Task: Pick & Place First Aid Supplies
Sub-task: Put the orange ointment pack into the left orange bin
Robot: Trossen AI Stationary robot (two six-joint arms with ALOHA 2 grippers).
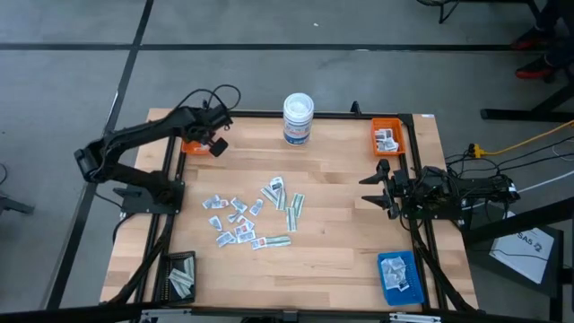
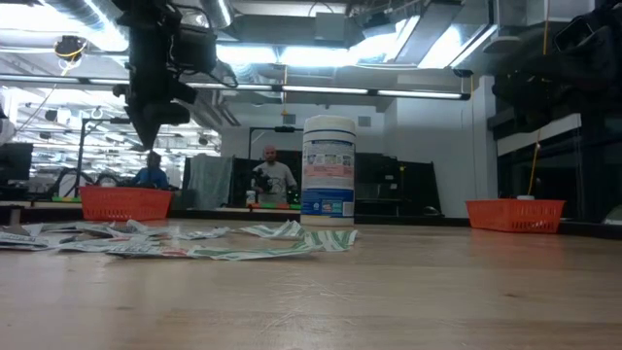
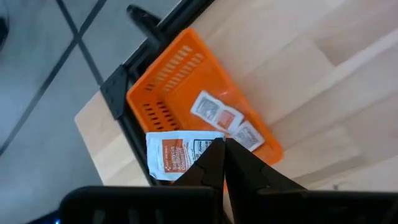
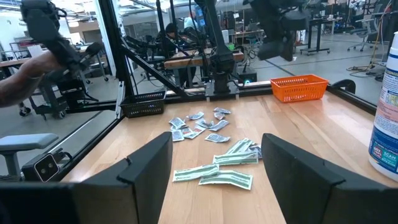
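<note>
My left gripper hangs over the table's far left corner, shut on a small white packet with orange print. It is above the left orange tray, where two packets lie. In the high view this gripper is over that tray. The loose first aid supplies, white packets and greenish strips, lie flat on the wood mid-table. My right gripper waits open at the right edge, level, with nothing between its fingers. My left gripper pinches the packet by one short edge between its two fingertips. The fingers slant down from above. The packet sticks out sideways from the tips, lifted clear over the orange tray's rim and the table's corner.
A white round tub stands at the far edge's middle. A second orange tray with packets is far right, a blue tray near right, and a black tray with greenish strips near left. People stand beyond the table.
</note>
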